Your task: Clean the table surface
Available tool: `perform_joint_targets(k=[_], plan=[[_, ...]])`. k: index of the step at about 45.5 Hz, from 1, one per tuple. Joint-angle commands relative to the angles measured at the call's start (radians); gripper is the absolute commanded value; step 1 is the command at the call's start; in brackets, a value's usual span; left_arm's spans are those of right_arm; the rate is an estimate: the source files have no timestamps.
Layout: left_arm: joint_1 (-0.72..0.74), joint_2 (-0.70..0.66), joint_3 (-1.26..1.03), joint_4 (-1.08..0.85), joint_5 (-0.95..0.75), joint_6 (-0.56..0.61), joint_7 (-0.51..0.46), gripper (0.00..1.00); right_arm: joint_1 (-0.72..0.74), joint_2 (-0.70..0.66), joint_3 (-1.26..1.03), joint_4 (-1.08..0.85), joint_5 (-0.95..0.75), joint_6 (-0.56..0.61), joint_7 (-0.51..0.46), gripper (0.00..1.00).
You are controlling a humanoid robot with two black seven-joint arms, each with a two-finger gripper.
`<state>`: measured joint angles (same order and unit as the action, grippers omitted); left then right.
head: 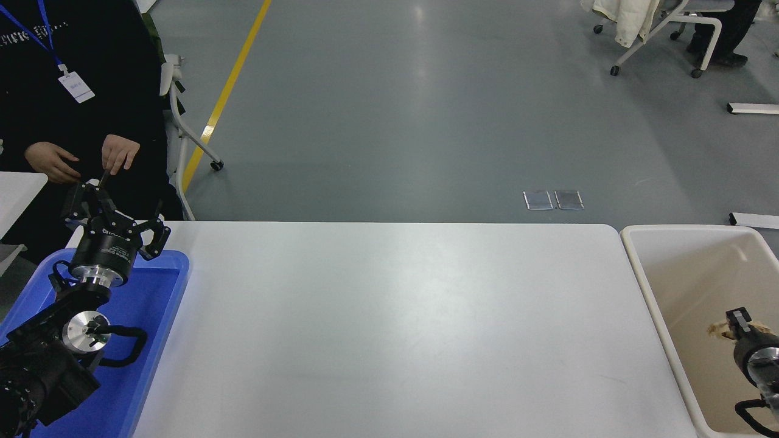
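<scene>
The table surface [395,328] is a wide white top with nothing lying on it. My right gripper [733,323] reaches in from the lower right and sits low inside the cream bin [645,286]. It is shut on a small tan crumpled scrap [718,330], which sticks out at its tip. My left gripper [115,220] is parked over the far end of the blue tray [164,304] at the lower left, its fingers spread open with nothing between them.
A person in black sits at the far left, hands [118,152] just beyond my left gripper. A chair leg with a caster [198,146] stands behind the table's far-left corner. A second white tabletop edge [18,188] shows at the left.
</scene>
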<state>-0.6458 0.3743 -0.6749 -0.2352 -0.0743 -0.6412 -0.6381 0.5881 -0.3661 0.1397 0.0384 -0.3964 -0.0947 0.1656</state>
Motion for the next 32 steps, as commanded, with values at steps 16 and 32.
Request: perform_joint_targets(k=[16,32], plan=[[0.000,0.000,0.000,-0.001,0.001,0.000,0.000,1.00,0.015,-0.005,0.026,0.006,0.002,-0.002,-0.006,1.00],[-0.002,0.000,0.000,0.000,-0.001,0.000,0.000,1.00,-0.016,-0.201,0.218,0.300,0.002,0.004,-0.005,1.00]])
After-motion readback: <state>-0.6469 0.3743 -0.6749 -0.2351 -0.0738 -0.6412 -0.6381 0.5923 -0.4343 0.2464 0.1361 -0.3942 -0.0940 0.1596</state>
